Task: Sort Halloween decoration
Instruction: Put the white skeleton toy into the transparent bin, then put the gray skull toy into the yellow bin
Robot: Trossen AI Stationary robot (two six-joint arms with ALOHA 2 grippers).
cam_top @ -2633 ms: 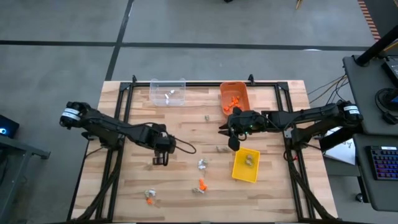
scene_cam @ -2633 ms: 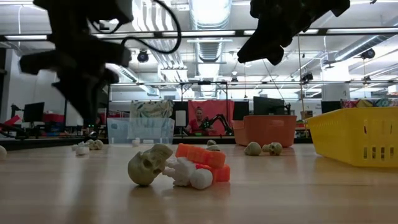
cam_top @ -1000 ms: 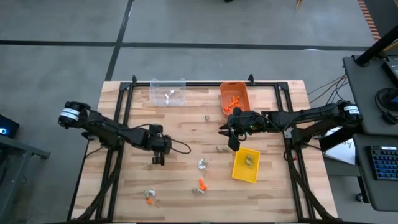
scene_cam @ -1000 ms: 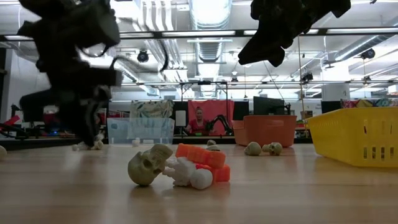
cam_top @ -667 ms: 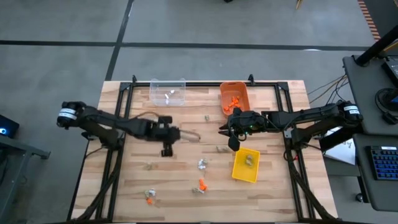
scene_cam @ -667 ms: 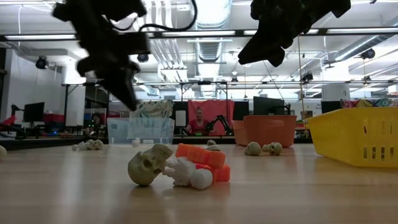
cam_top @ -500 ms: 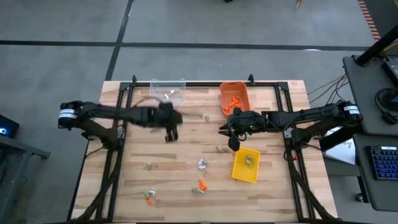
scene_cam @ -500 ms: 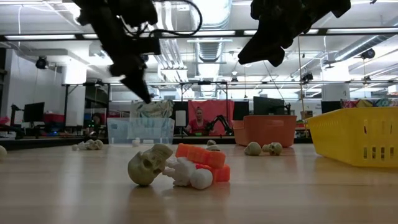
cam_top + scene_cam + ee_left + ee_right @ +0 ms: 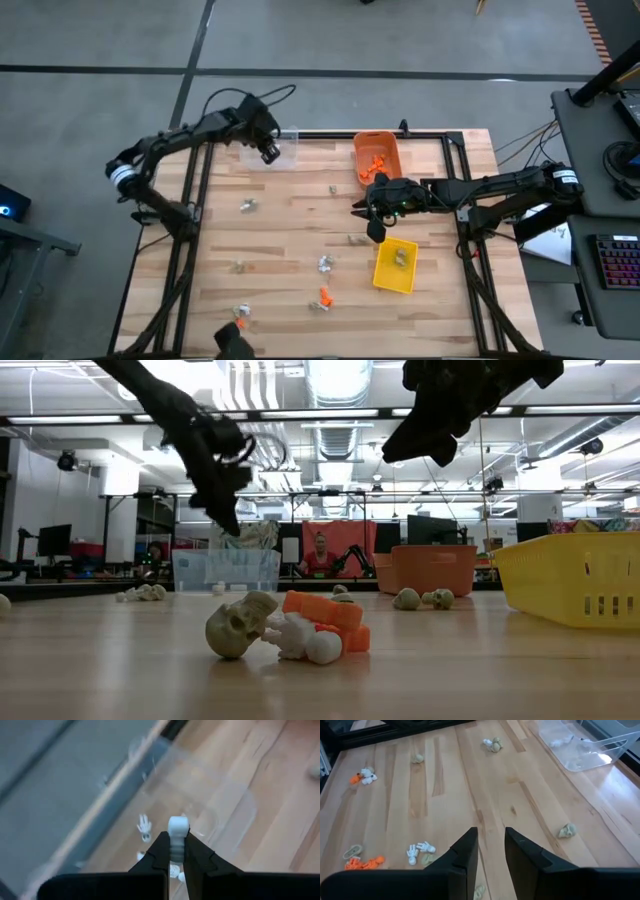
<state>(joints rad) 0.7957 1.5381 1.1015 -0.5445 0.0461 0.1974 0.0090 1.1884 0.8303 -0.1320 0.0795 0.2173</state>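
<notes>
White trinket [image 9: 178,826] was pinched in the left claw [image 9: 268,152], which hung over the clear bin [image 9: 283,150] at the far left of the worktop [image 9: 290,235]. Clear bin held a few white pieces [image 9: 144,827]. Orange bin [image 9: 377,158], far centre-right, held orange trinkets [image 9: 372,162]. Yellow bin [image 9: 395,265], right of centre, had a tan-grey piece [image 9: 401,258] in it. Loose trinkets lay on the worktop: a pale one [image 9: 248,206] left, a tan skull [image 9: 333,187] near the orange bin, a white one [image 9: 325,264] at centre, an orange one [image 9: 324,296] nearer, an orange-and-white pair [image 9: 241,316] at near left. Low view showed a skull [image 9: 238,624] touching an orange and white pile [image 9: 322,629]. Right claw [image 9: 374,229] hovered just far of the yellow bin, fingers [image 9: 464,854] narrowly apart, holding nothing.
</notes>
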